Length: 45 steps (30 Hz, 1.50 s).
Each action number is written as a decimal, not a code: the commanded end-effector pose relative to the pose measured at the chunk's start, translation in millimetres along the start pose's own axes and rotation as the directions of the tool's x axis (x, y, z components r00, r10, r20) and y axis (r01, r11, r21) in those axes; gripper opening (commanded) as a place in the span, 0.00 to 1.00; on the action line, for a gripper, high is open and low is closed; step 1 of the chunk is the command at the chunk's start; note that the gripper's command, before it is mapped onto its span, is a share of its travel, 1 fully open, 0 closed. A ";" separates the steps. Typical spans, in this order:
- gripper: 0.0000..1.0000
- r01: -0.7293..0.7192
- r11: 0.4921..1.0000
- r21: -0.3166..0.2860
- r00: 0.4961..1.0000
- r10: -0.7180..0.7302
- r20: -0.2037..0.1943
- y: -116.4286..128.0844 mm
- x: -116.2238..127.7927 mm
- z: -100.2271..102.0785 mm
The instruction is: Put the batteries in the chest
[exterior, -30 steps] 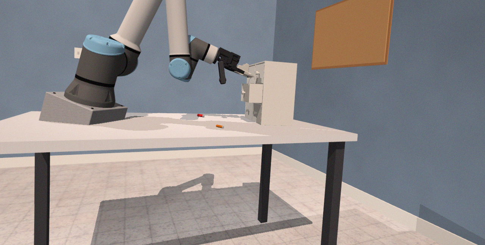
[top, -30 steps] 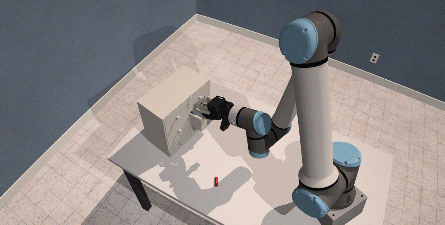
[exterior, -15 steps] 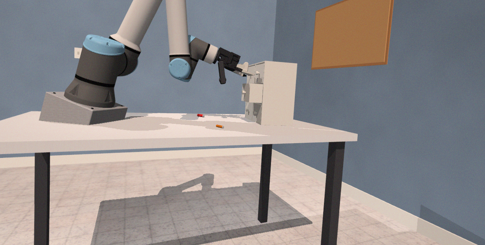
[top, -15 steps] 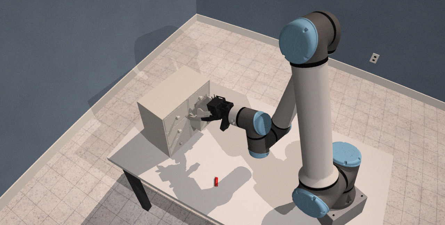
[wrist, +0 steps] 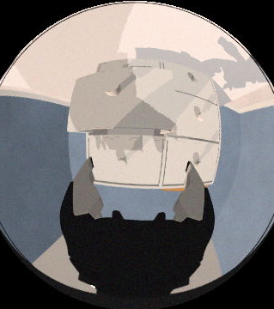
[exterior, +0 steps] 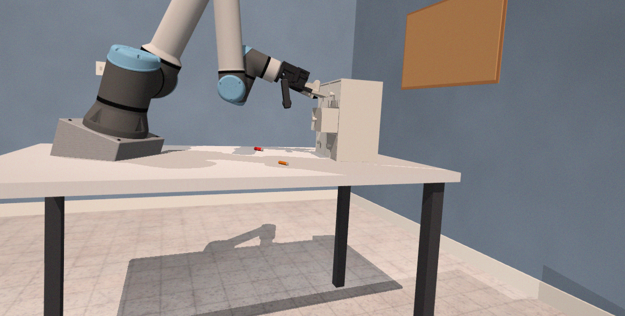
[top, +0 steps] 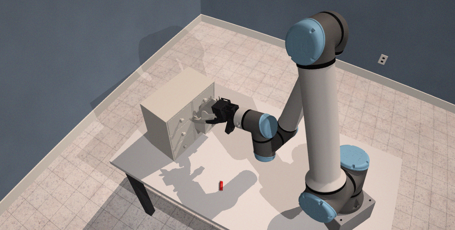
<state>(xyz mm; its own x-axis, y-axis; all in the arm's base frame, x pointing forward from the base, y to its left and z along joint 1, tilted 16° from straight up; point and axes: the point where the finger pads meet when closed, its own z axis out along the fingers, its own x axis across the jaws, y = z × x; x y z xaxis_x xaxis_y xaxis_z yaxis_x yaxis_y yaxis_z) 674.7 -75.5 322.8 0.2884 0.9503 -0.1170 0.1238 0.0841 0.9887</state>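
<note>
- The table (top: 365,171) lies well below me. I have no reason to touch it during this step.
- The chest (top: 173,96) stands upright right in front of my fingertips. I judge that closing it calls for a slow, straight push along the slide, so the whole body does not skid or turn.
- The drawer (exterior: 325,119), right side of the middle row, sticks out just beneath my fingers. I judge this to be the step in hand: back off a little, drop to the height of its front, then press squarely on the face and not on a corner.
- My gripper (wrist: 140,160) is spread to its widest and holds nothing. I would narrow it before pushing, so that neither finger catches the top-row knob or the neighbouring drawer.
- The nine-volt battery is not visible in any view. I judge it lies inside the open drawer below me, hidden by its walls.
- A red cell (top: 221,185) and an orange cell (exterior: 283,163) lie on the table, well behind and below me. I cannot tell which one is the AA.
</note>
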 end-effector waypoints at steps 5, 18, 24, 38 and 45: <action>1.00 0.000 1.000 -0.001 1.000 0.000 0.000 -0.2 0.1 -2.6; 1.00 0.000 1.000 -0.001 1.000 0.000 0.000 -5.1 0.1 -19.1; 1.00 0.000 1.000 -0.001 1.000 0.000 0.000 -9.8 0.0 -35.0; 1.00 0.000 1.000 -0.001 1.000 0.000 0.000 -21.9 0.0 -76.2; 1.00 0.000 1.000 -0.001 1.000 0.000 0.000 -29.2 0.0 -100.8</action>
<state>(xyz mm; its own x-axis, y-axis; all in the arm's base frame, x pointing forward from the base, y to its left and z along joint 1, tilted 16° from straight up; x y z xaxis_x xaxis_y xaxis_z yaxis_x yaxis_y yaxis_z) 587.8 -50.9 305.5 0.2887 0.9502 -0.1170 0.1240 0.0841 0.9887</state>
